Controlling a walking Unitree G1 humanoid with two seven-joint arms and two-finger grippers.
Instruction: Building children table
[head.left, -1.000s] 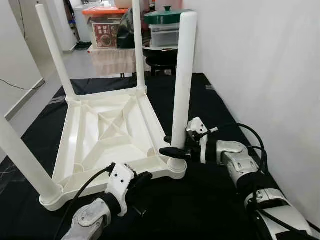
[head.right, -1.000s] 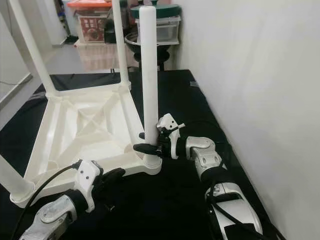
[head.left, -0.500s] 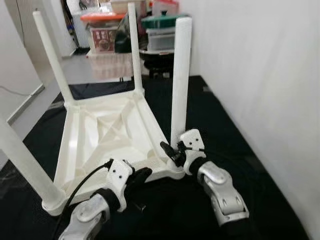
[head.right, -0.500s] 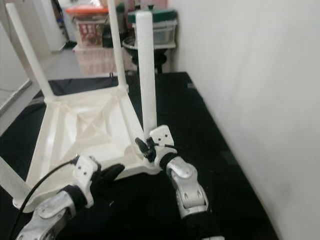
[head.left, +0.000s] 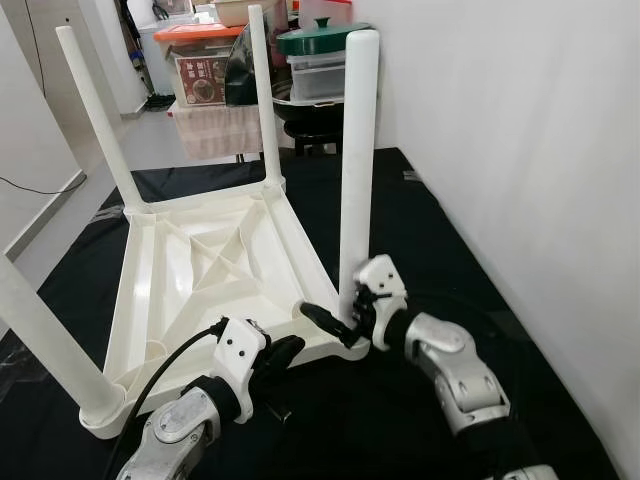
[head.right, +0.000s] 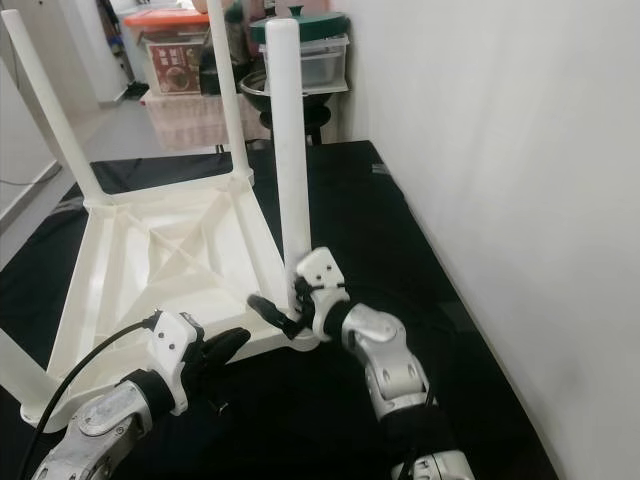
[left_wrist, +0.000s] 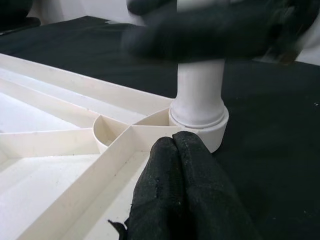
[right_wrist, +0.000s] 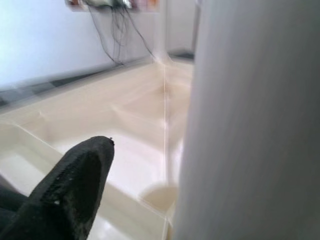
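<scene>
White plastic table upside down on black mat, four legs upright

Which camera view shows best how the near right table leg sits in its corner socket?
The left wrist view: the leg stands upright in the round socket, close and sharp. Both eye views show the whole leg, with the right hand at its base. The right wrist view shows it as a blur.

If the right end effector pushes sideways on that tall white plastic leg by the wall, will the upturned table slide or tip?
Probably slide. The upturned white plastic table looks thin-walled and ribbed, so likely light, and it lies flat on its wide top on the black mat. The tall white plastic leg looks stiff, though a high push might flex it. The right end effector is low, near the socket.
</scene>
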